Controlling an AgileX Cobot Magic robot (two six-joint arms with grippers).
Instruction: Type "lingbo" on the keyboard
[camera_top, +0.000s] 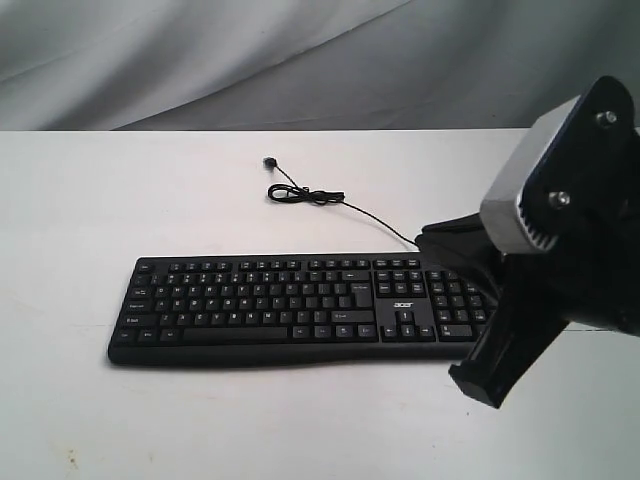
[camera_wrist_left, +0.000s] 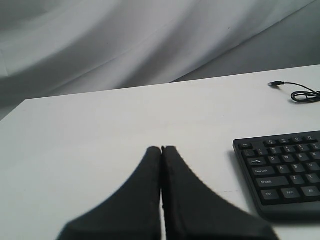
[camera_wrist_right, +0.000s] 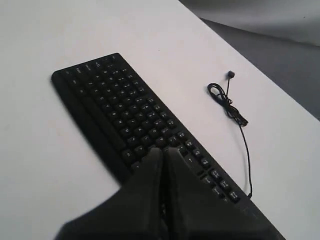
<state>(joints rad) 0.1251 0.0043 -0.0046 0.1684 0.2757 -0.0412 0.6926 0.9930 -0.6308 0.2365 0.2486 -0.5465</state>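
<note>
One keyboard, black, full-size with number pad and white key legends, lies flat on the table. It sits ahead of and below the right gripper. That gripper's two fingers are pressed together with nothing between them, and the tips are high above the table, toward the number-pad half. The tips touch no key but hang well above. The left gripper is clenched too, its fingers tight against each other and holding nothing, over bare tabletop. The keyboard's end with the Caps Lock and Shift keys lies near those fingertips, clear of them. One thin black cable leaves the keyboard's back edge beyond the right fingers, makes one small loose coil, and ends in one plug lying free on the table, well apart from both grippers. Count: one keyboard, one cable, one plug, two grippers. The table is white and matte with a few faint specks. Behind its far edge hangs one pale grey cloth in soft folds.
</note>
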